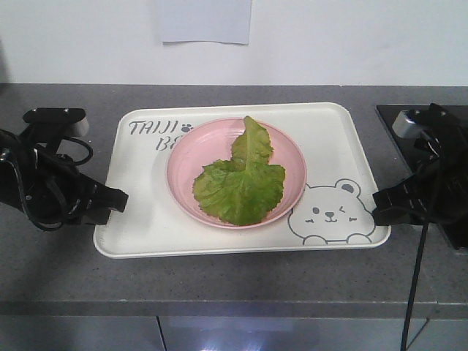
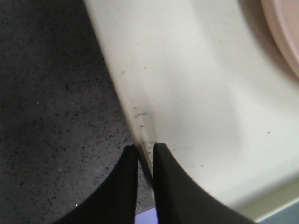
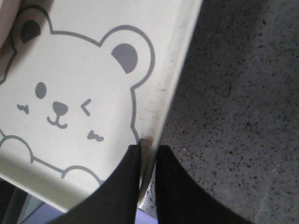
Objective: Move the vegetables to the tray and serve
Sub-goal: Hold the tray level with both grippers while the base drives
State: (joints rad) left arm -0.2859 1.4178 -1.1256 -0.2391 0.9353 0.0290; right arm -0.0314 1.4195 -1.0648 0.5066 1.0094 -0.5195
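The vegetables, one crinkled green lettuce leaf, lie on a round pink plate in the middle of the cream-white tray. My left gripper is at the tray's left rim, shut on the rim. On the opposite side my right gripper pinches the right rim beside the winking bear drawing. In the left wrist view one black finger lies outside the tray's edge and the other over the tray's surface. The tray sits over the counter.
Everything stands on a dark speckled grey counter, whose front edge is near the bottom. A black flat object lies at the back right behind my right arm. A white wall with a paper sheet rises behind.
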